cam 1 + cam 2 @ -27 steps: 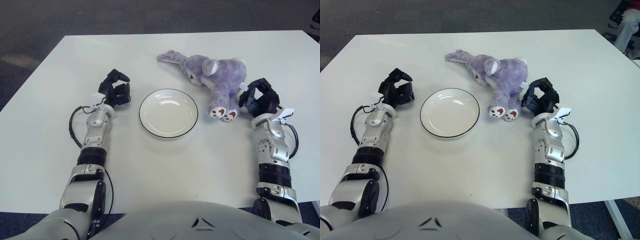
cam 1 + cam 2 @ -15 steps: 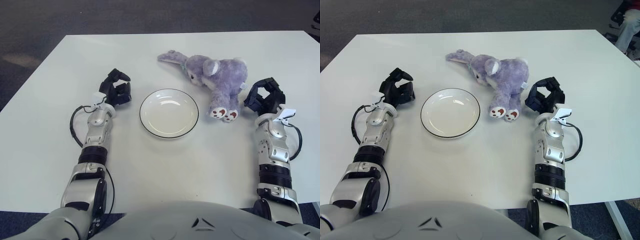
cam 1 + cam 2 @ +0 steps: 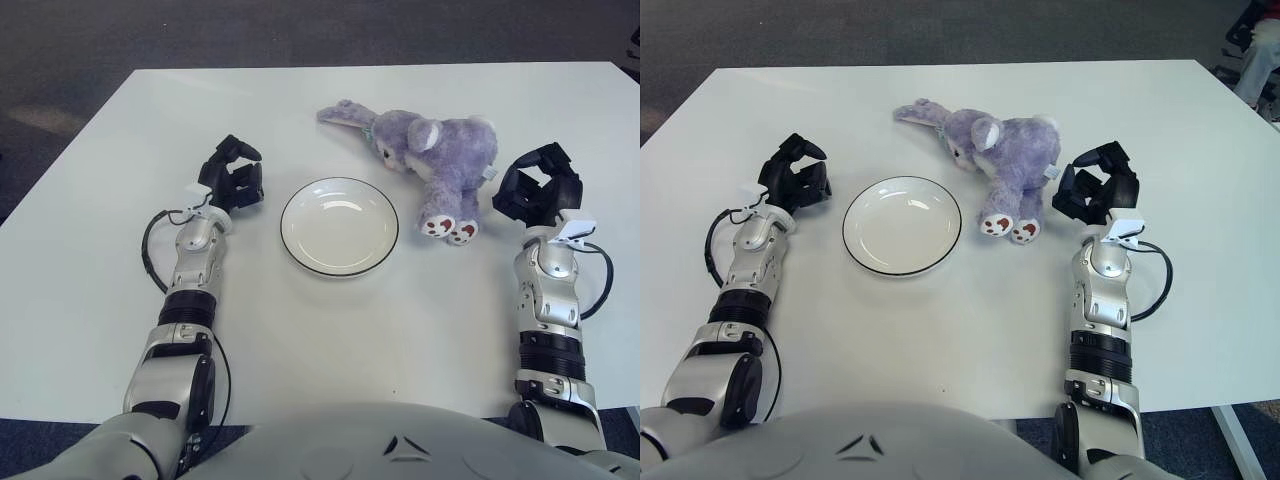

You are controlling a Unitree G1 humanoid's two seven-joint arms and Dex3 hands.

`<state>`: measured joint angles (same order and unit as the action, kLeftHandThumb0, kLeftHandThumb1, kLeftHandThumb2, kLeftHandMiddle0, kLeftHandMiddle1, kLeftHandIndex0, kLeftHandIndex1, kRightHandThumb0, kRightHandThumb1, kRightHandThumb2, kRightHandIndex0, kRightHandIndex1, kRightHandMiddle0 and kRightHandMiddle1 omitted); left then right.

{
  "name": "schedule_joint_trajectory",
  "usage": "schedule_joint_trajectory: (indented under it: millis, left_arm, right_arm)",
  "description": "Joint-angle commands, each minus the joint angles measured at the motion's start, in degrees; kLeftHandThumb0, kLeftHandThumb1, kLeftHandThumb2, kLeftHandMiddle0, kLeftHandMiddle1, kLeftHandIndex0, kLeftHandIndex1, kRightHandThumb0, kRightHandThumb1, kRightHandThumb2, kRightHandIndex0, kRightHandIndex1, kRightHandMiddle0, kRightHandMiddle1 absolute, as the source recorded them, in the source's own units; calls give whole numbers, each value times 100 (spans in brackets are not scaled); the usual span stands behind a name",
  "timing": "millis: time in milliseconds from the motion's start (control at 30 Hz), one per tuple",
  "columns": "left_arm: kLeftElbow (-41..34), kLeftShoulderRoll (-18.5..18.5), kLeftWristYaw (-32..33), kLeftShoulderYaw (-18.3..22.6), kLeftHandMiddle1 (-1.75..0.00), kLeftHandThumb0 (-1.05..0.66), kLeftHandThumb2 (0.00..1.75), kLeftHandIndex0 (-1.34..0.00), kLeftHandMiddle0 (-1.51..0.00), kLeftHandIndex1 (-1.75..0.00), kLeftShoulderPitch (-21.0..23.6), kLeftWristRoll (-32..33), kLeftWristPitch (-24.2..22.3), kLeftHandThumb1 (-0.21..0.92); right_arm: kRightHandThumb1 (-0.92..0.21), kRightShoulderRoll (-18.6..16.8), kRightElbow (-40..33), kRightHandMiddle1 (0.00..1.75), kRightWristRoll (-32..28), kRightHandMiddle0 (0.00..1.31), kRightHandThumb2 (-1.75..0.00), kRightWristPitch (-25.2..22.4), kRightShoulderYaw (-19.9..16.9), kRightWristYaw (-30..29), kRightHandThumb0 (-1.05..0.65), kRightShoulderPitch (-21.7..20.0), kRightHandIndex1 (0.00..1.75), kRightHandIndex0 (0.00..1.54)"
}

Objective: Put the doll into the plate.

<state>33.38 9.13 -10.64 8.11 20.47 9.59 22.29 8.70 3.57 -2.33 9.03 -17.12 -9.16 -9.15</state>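
Your robot's two forearms are silver-grey metal casings with black joint rings near the elbows. Each ends in a black three-fingered robot hand: left robot hand (image 3: 233,175), right robot hand (image 3: 541,187). You will see a thin black cable (image 3: 148,248) looping out from the left wrist, and a matching loop (image 3: 601,283) at the right wrist. A small white tag (image 3: 571,230) sits at the right wrist, another at the left. The grey torso shell along the lower edge carries small dark triangular markings
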Motion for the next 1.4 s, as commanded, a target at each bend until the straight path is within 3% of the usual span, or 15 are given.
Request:
schedule_joint_trajectory:
  millis: [0, 400, 467, 533, 733, 800, 867, 967, 1200, 1367]
  left_arm:
    - [348, -301, -83, -29, -175, -42, 109, -47, -105, -175, -467, 30, 80, 50]
    - [466, -299, -124, -31, -175, -43, 110, -48, -106, -175, -422, 45, 143, 49]
    - [492, -301, -139, -26, -175, -43, 110, -48, -107, -175, -408, 55, 142, 49]
    - [508, -304, -153, -20, -175, -43, 110, -48, -106, -175, -397, 67, 135, 49]
    - [508, -337, -103, -3, -175, -43, 111, -48, -104, -175, -374, 53, 103, 48]
    - [514, -345, -70, -1, -175, -43, 112, -49, -103, -175, -362, 34, 93, 47]
    - [511, -347, -24, -5, -175, -43, 113, -49, -103, -175, -354, 2, 75, 47]
    - [522, -341, 4, -9, -175, -43, 114, -50, -103, -175, -341, -23, 57, 46]
    - [544, -338, 50, -18, -175, -44, 116, -51, -103, -175, -318, -67, 40, 44]
    - [558, -350, 85, -19, -175, -44, 116, -51, -103, -175, -309, -95, 52, 44]
  right_arm:
    - [-49, 67, -146, 175, 222, 47, -109, 181, 28, -45, -43, 225, 175, 98]
    - [-56, 515, -407, 175, 1457, 42, -100, 786, 289, -232, -41, 312, 175, 83]
    - [-47, 586, -408, 168, 1718, 41, -110, 829, 321, -339, -21, 315, 175, 71]
    - [-46, 650, -507, 166, 1990, 38, -113, 753, 359, -410, -11, 345, 175, 63]
    - [-67, 835, -1184, 173, 2795, 15, -89, 203, 498, -317, -2, 594, 174, 37]
    - [-79, 898, -1269, 174, 2960, 17, -70, 91, 533, -282, -18, 611, 167, 24]
    - [-76, 976, -1386, 151, 3060, 7, -62, -9, 592, -187, -51, 551, 153, 15]
    - [-76, 1048, -1468, 136, 3084, 2, -55, -27, 674, -88, -71, 480, 141, 9]
    - [-88, 1283, -1579, 111, 3077, 0, -34, 136, 826, 128, -92, 487, 105, 3]
    - [-91, 1509, -1633, 93, 3214, 0, -35, 216, 915, 289, -100, 513, 79, 0]
